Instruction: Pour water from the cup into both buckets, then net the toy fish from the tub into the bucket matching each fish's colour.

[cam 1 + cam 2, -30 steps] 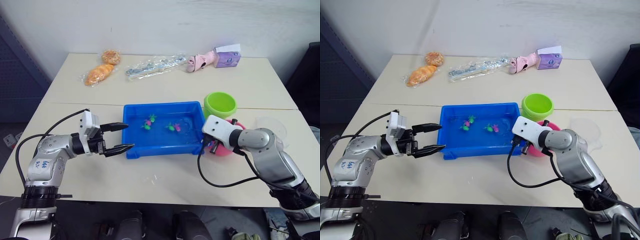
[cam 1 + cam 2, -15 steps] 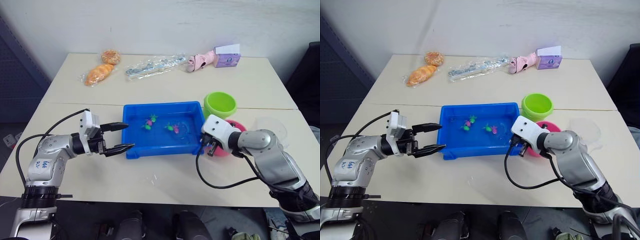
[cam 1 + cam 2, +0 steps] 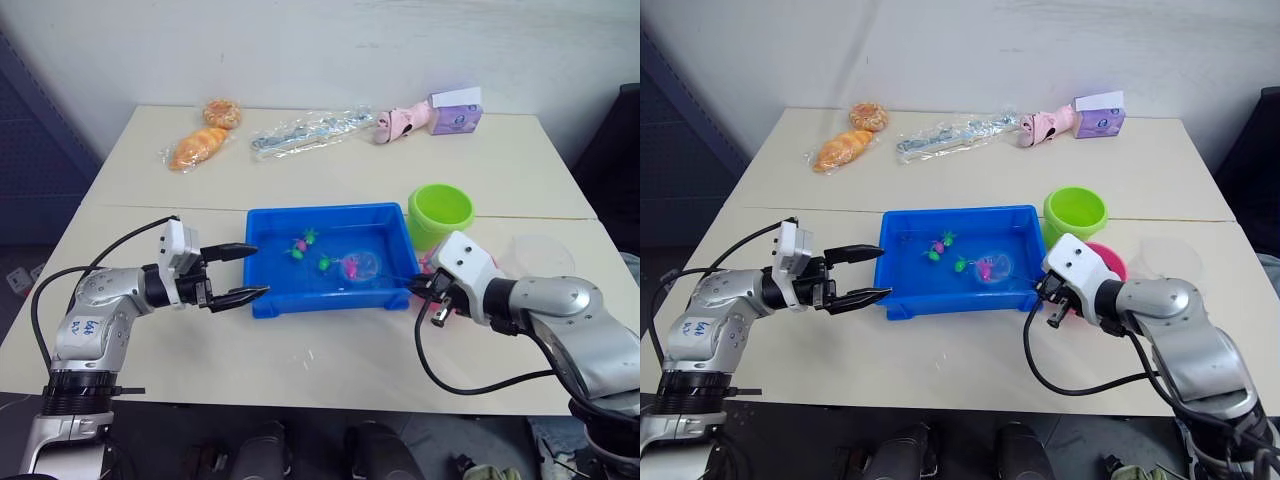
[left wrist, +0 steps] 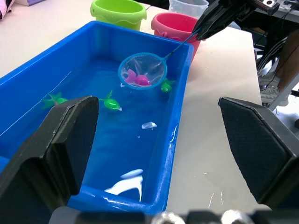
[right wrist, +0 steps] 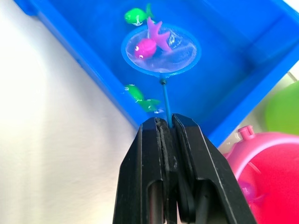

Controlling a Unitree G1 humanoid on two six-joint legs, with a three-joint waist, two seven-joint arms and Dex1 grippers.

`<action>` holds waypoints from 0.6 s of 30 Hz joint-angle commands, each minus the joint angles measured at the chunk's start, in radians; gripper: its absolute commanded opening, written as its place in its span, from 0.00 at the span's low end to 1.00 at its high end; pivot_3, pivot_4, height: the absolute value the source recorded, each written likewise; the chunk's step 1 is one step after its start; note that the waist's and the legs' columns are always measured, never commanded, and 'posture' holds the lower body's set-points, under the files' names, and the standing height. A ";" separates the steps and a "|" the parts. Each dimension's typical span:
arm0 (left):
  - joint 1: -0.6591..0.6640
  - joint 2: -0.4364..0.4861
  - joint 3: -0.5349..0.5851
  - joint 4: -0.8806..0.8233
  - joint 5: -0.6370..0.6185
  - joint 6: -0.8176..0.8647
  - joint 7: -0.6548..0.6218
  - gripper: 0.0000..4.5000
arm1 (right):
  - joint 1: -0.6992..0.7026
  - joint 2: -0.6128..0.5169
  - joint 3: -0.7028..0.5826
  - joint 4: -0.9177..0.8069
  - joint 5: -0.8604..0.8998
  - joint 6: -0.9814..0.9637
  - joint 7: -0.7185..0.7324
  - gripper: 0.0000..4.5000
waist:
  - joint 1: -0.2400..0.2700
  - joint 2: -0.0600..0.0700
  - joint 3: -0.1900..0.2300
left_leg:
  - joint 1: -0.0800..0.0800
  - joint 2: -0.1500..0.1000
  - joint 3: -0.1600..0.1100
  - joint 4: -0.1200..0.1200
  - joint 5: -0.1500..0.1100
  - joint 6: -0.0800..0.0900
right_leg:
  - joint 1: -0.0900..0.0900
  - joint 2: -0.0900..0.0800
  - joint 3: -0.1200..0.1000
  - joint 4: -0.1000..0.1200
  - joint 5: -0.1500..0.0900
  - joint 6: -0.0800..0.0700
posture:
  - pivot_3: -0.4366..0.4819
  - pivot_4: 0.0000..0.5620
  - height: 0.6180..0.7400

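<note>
No brand or legible label could be read on the task things; the left forearm carried a small sticker with blue handwriting too small to make out. The right gripper (image 5: 167, 122) was clamped tight on the thin dark handle of the net (image 5: 161, 50), whose light blue hoop lay ahead of the fingertips, over the water in the blue tub (image 3: 266, 301). The right wrist view showed what the head views blurred: a pink fish (image 5: 150, 43) lying inside the mesh, one green fish (image 5: 136, 15) just beyond the hoop and another green fish (image 5: 142, 98) beside the handle, near the tub's wall. It also showed the pink bucket (image 5: 264, 159) just beside the gripper, outside the tub, and the green bucket (image 3: 440, 209) past it. The left wrist view showed the clear cup (image 4: 188, 5) behind the pink bucket. The right arm reached in low from the side, forearm bent across the table edge. The left gripper (image 3: 243, 272) hovered just outside the tub's opposite end, its fingers spread wide and holding nothing.
</note>
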 commanded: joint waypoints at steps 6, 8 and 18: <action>-0.071 -0.011 -0.023 -0.008 -0.025 0.006 -0.036 0.98 | 0.135 -0.008 -0.377 -0.145 0.137 -0.045 -0.011 0.00 | 0.003 0.000 0.000 | 0.000 0.000 0.000 0.000 0.000 0.000 | 0.001 0.000 0.000 -0.002 0.000 0.000 | 0.48 0.27 1.00; -0.086 -0.024 -0.038 -0.001 -0.027 0.010 -0.046 0.98 | 0.185 -0.013 -0.469 -0.177 0.145 -0.050 -0.019 0.00 | 0.003 0.000 0.000 | 0.000 0.000 0.000 0.000 0.000 0.000 | 0.001 0.000 0.000 -0.001 0.000 0.000 | 0.48 0.27 1.00; -0.158 -0.100 -0.109 0.045 -0.015 0.006 -0.083 0.98 | 0.606 0.009 -0.699 -0.115 0.013 -0.488 0.035 0.00 | 0.009 -0.001 0.000 | 0.001 0.000 0.001 -0.001 0.001 -0.001 | 0.002 0.002 0.000 -0.002 0.000 0.001 | 0.48 0.27 1.00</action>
